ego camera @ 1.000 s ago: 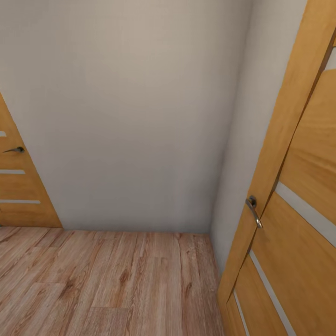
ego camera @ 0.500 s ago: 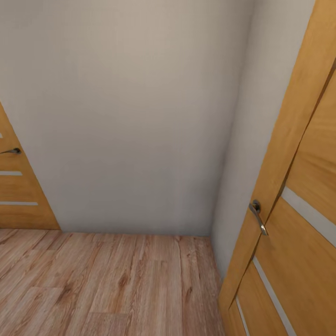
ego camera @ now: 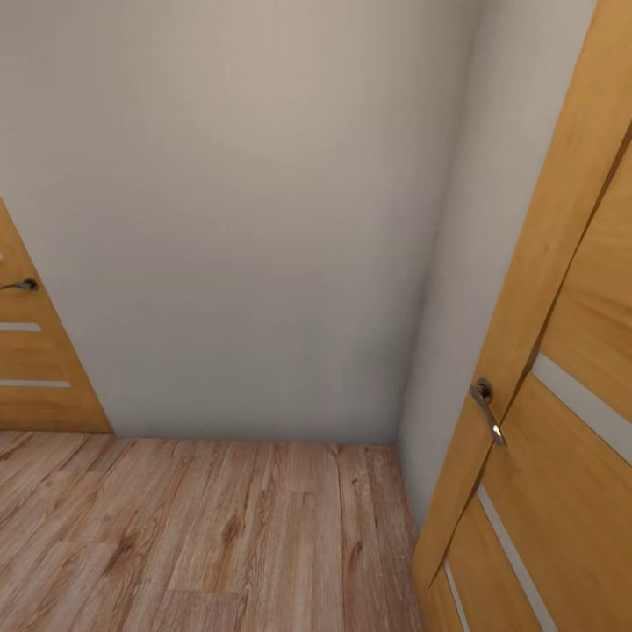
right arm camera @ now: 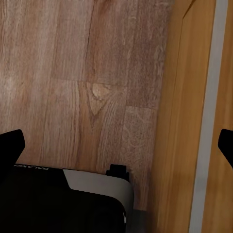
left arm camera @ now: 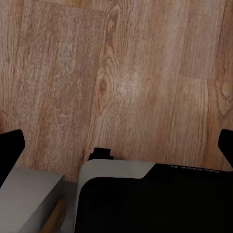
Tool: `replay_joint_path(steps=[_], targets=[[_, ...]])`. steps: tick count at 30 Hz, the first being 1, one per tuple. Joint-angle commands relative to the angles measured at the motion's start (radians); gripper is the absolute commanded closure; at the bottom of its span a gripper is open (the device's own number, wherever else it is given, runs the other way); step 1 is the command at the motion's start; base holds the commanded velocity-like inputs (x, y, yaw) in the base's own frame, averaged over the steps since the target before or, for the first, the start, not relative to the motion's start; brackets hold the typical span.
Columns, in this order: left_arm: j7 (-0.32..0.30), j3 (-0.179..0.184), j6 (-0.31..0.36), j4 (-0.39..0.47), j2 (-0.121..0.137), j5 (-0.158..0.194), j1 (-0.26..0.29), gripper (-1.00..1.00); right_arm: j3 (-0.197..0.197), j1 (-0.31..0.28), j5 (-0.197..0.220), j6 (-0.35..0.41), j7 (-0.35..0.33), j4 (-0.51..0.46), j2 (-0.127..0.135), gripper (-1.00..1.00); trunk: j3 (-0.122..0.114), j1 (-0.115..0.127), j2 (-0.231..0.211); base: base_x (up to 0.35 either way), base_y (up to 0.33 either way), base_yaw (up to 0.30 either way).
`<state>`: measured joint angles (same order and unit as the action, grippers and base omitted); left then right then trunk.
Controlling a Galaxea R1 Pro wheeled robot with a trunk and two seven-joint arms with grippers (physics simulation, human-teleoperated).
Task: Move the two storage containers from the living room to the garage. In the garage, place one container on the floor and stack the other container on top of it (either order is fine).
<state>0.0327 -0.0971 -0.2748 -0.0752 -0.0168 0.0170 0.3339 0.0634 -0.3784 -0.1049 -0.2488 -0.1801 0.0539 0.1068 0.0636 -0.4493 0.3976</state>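
The two storage containers are out of view. I face a corner of pale walls (ego camera: 237,219) over a light wood-plank floor (ego camera: 202,527). My left gripper (left arm camera: 118,145) hangs open above the planks, its dark fingertips (left arm camera: 10,150) spread wide with nothing between them. Over the same kind of floor, beside an orange wooden door (right arm camera: 194,116), my right gripper (right arm camera: 119,144) is also open and empty. The robot's black and white base (left arm camera: 160,199) shows under both wrists.
An orange wooden door (ego camera: 562,369) with a metal handle (ego camera: 487,411) stands close on the right. A second such door (ego camera: 31,351) with its handle (ego camera: 22,284) is at the left. The pale wall blocks the way ahead.
The whole view has shifted slightly: the left door slid toward the left edge and the right door's handle sits lower and further right, so the camera moved. Most of the shift came early.
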Motion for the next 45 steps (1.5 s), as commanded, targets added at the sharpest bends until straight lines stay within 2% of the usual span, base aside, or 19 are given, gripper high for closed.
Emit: replay_joint_path(steps=[1, 11, 31, 38, 45], targets=[[0.001, -0.006, -0.007, -0.005, 0.000, 0.001, 0.002, -1.00, 0.007, -0.002, -0.010, -0.007, -0.001, 0.004, 0.001, -1.00, 0.002, -0.001, 0.002, 0.000, 0.000, 0.000], [0.001, -0.006, -0.007, -0.005, 0.000, 0.001, 0.002, -1.00, 0.007, -0.002, -0.010, -0.007, -0.001, 0.004, 0.001, -1.00, 0.002, -0.001, 0.002, 0.037, 0.000, 0.000], [0.001, -0.006, -0.007, -0.005, 0.001, 0.001, 0.002, -1.00, 0.007, -0.002, -0.010, -0.007, -0.001, 0.004, 0.001, -1.00, 0.002, -0.001, 0.002, 0.302, 0.000, 0.000], [0.001, -0.006, -0.007, -0.004, 0.001, 0.001, 0.002, -1.00, 0.007, -0.002, -0.010, -0.007, -0.001, 0.004, 0.001, -1.00, 0.002, -0.001, 0.002, 0.074, 0.000, 0.000], [0.001, -0.006, -0.007, -0.005, 0.003, 0.001, 0.002, -1.00, 0.007, -0.002, -0.010, -0.007, -0.001, 0.004, 0.001, -1.00, 0.002, -0.001, 0.002, 0.264, 0.000, 0.000]])
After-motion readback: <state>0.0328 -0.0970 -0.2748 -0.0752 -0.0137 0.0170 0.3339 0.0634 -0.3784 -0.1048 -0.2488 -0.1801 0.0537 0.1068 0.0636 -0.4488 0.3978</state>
